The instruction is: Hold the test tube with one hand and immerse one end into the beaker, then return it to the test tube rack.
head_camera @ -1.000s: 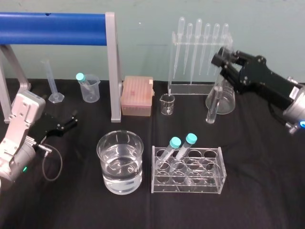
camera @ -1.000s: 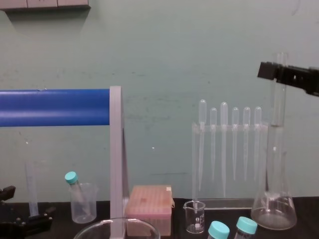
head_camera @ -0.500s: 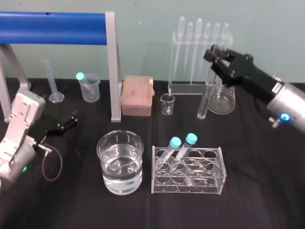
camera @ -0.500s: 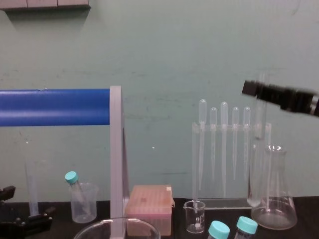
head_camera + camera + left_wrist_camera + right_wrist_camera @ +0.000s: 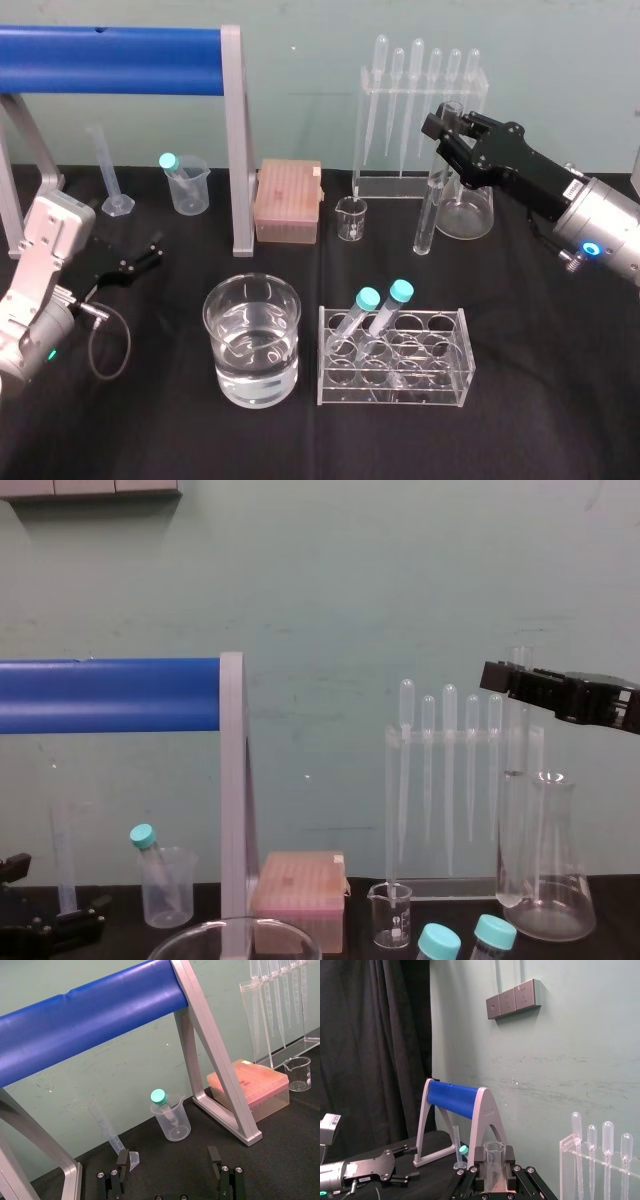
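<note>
**Head view.** The right gripper [image 5: 443, 128] is at about 1 o'clock from the clear plastic test tube rack [image 5: 393, 372]. It pinches the long, slim, clear glass test tube [image 5: 428, 212] just under its rim. The test tube is tilted, with its rim toward 1 o'clock and its closed end toward 7 o'clock. The closed end lies just beside the clear glass conical flask [image 5: 465, 215], at the flask's 9 o'clock. I cannot tell whether that end touches the black surface [image 5: 540, 400]. The large, wide, clear glass beaker [image 5: 252, 296], partly filled with clear liquid, stands at the rack's 9 o'clock, well apart from the test tube. Two teal-capped tubes [image 5: 368, 298] lean in the rack. The left gripper [image 5: 152, 250] is parked low at the beaker's 10 o'clock.

**Left wrist view.** The left gripper [image 5: 169, 1159] has its fingers spread wide. It faces a small cloudy plastic cup [image 5: 172, 1122].

**Right wrist view.** The right gripper's black fingers [image 5: 479, 1156] press on both sides of the test tube [image 5: 494, 1152]. Its open rim stands just above them.

**Chest view.** The right gripper [image 5: 512, 680] reaches in from 3 o'clock and clamps the test tube [image 5: 514, 810] near its top. The tube hangs nearly upright in front of the clear pipette stand [image 5: 395, 810], at the conical flask's [image 5: 555, 880] 9 o'clock. The beaker's rim [image 5: 280, 927] shows at 8 o'clock from the tube.
</note>
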Robot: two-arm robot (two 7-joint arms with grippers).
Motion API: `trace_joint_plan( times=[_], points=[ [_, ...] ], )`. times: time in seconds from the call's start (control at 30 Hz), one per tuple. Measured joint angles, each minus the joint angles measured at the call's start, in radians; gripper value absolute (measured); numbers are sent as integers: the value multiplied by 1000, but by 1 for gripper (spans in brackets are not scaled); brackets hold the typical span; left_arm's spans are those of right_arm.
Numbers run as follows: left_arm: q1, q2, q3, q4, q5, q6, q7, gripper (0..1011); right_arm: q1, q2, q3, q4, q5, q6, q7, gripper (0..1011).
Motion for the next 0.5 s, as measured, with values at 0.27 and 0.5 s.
trace_joint_plan(
  times=[0.27,0.5],
  points=[
    [0,0,0,0,0,0,0,1000,-1,1,1,-2,2,0,0,225],
    [0,0,0,0,0,0,0,1000,-1,1,1,-3,2,0,0,225]
  ],
)
